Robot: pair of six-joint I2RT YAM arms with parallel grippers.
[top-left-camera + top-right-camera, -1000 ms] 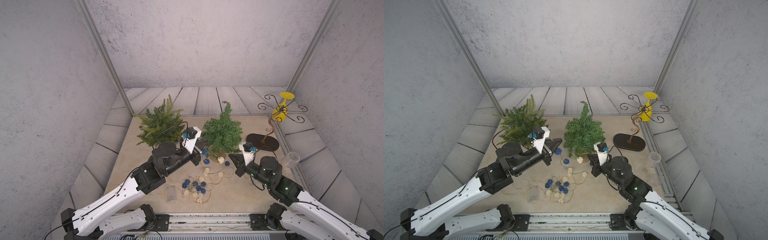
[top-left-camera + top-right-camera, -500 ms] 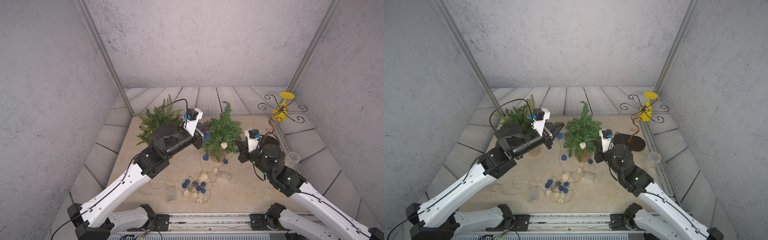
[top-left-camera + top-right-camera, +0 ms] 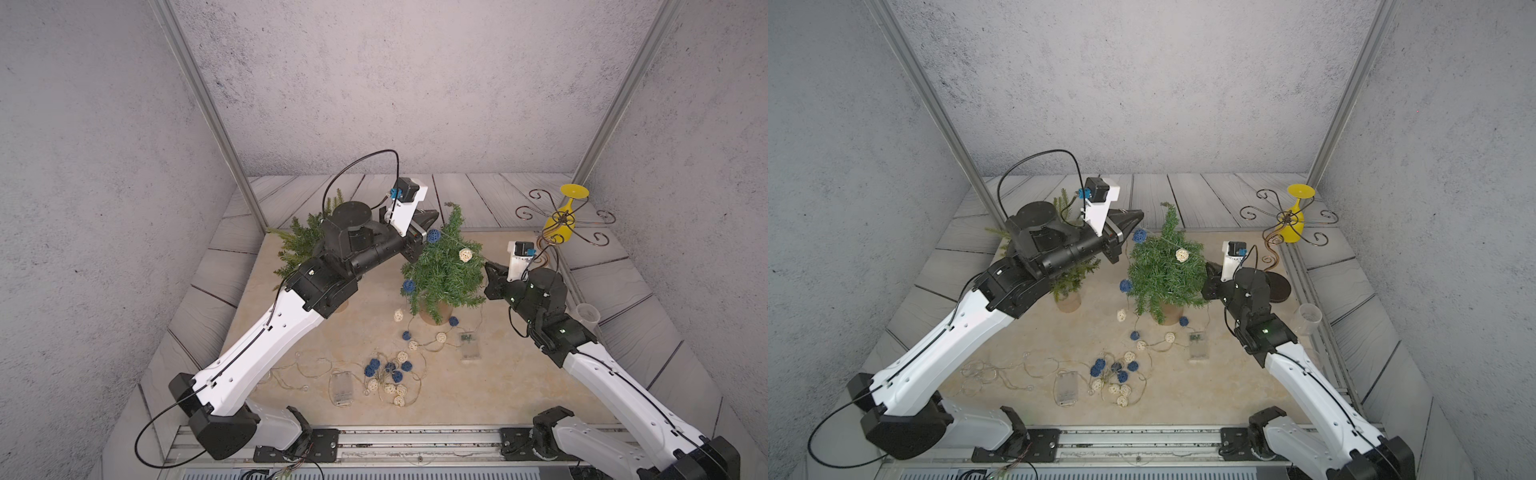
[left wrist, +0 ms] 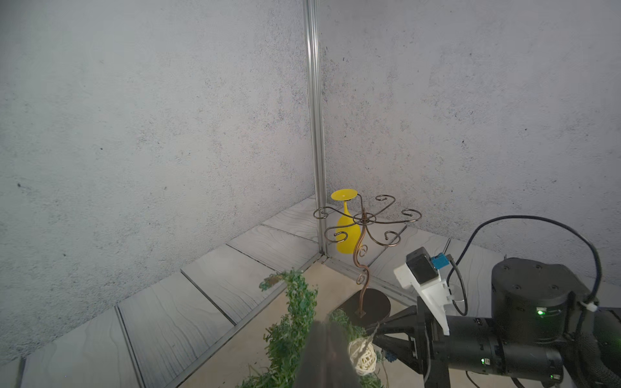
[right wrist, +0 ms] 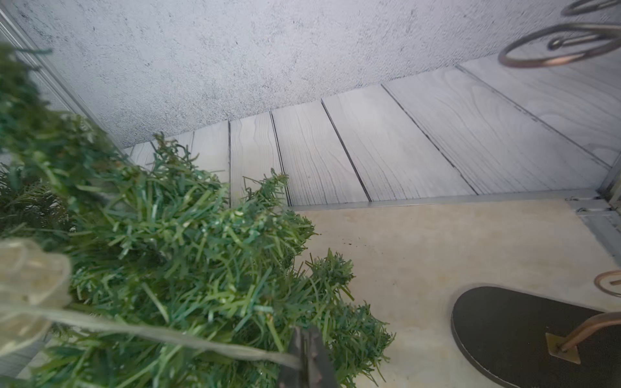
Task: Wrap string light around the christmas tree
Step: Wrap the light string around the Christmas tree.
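Note:
The small green christmas tree [image 3: 446,274] [image 3: 1163,274] stands in a pot mid-table. The string light [image 3: 465,254] [image 3: 1181,254], thin wire with blue and cream wicker balls, runs across the tree's upper branches; the rest lies heaped on the table [image 3: 388,374]. My left gripper [image 3: 432,216] [image 4: 327,324] is shut beside the tree top, apparently on the wire, with a blue ball [image 3: 433,236] hanging just under it. At the tree's right side my right gripper [image 3: 488,268] [image 5: 307,331] is shut on the wire [image 5: 188,336]. A cream ball [image 4: 363,356] sits between the two grippers.
A second potted green plant [image 3: 299,245] stands left of the tree, under my left arm. A wire glass rack with a yellow glass [image 3: 561,220] and its dark base [image 5: 524,336] is at the back right. A clear cup [image 3: 586,313] and two clear battery boxes [image 3: 341,388] [image 3: 469,345] are nearby.
Both arms have risen and moved toward the back, carrying the wire higher up onto the tree. The cream ball now rests high on the branches.

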